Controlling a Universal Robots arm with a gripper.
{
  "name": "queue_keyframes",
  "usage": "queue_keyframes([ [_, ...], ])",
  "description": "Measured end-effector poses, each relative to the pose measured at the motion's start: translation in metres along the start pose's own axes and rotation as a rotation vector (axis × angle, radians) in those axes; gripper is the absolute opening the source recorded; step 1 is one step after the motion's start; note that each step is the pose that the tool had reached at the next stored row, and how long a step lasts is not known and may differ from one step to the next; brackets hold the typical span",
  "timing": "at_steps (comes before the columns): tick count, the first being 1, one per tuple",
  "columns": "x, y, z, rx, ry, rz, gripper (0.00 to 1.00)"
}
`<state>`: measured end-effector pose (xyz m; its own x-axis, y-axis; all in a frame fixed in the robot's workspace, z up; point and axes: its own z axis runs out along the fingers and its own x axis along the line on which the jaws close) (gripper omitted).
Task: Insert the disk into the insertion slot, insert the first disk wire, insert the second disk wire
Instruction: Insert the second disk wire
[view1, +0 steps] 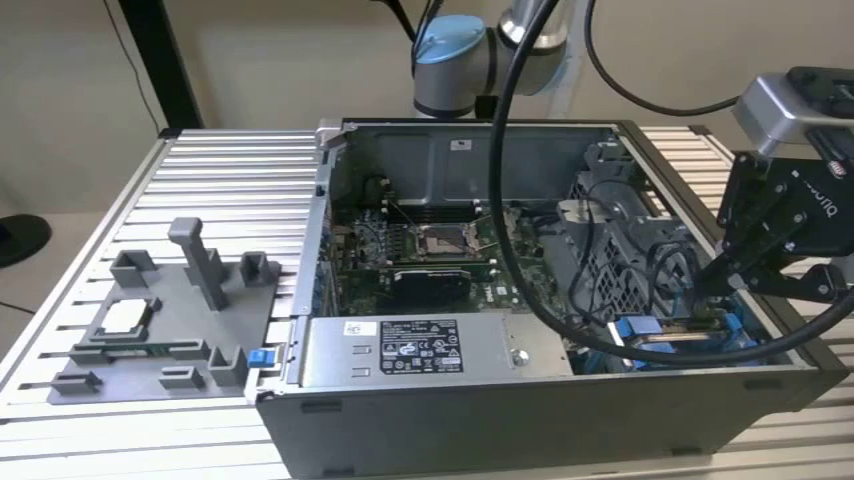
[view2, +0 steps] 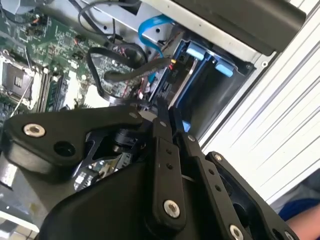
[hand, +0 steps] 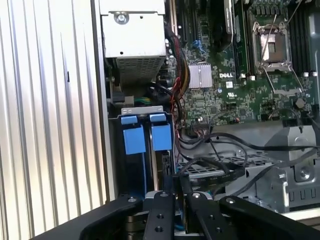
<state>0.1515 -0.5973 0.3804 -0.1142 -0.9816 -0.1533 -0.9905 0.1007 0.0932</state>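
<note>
First wrist view puts us right behind the gripper (hand: 179, 182): its two fingers (hand: 165, 205) are drawn nearly together with only a sliver of gap, and we cannot tell whether anything thin is pinched between them. Straight ahead of the fingertips, just beyond them, lies the insertion slot (hand: 142, 111). Its long axis runs away from the hand, in line with the fingers. What we take for the disk (hand: 163, 167) stands on edge inside it, long axis likewise pointing away from us, so we judge the disk to be already seated. At the slot's far end two blue tabs (hand: 134, 139) sit side by side, touching the grey rim.

Just beside the fingertips, on the board side, a tangle of black wires (hand: 215, 172) crosses near the slot. In the second wrist view a flat blue cable (view2: 150, 27) curls above the bay. We cannot make out which of these are the two disk wires, nor whether either is plugged in.

Farther off from the hand lies the motherboard (hand: 240, 95). In the exterior view the power-supply box (view1: 414, 350) lies along the case (view1: 534, 420) wall, well apart from the gripper. Farthest away, a grey fixture (view1: 174, 320) rests on the slatted table (view1: 240, 180).

Our count: one gripper, two fingers, one slot, one disk, two blue tabs, one blue cable, black wires too tangled to number
</note>
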Motion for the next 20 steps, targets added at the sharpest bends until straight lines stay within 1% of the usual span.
queue_keyframes([
  [1, 0.0, 0.0002, 0.0003, -0.0018, 0.0042, 0.001, 0.0],
  [2, 0.0002, 0.0003, 0.0007, -0.0057, 0.0085, 0.002, 0.0],
  [4, 0.0015, 0.0001, 0.0014, -0.0163, 0.0135, 0.0, 0.0],
  [5, 0.0021, 0.0, 0.0019, -0.0227, 0.0146, -0.004, 0.0],
  [8, 0.0031, -0.0003, 0.0044, -0.0315, 0.0167, -0.022, 0.0],
  [9, 0.0033, -0.0004, 0.0051, -0.0341, 0.0164, -0.026, 0.0],
  [15, 0.0037, -0.0017, 0.0081, -0.0617, 0.0118, -0.024, 0.0],
  [16, 0.0037, -0.0023, 0.0087, -0.0637, 0.0107, -0.024, 0.0],
  [20, 0.0045, -0.0034, 0.0138, -0.065, 0.0018, -0.024, 0.0],
])
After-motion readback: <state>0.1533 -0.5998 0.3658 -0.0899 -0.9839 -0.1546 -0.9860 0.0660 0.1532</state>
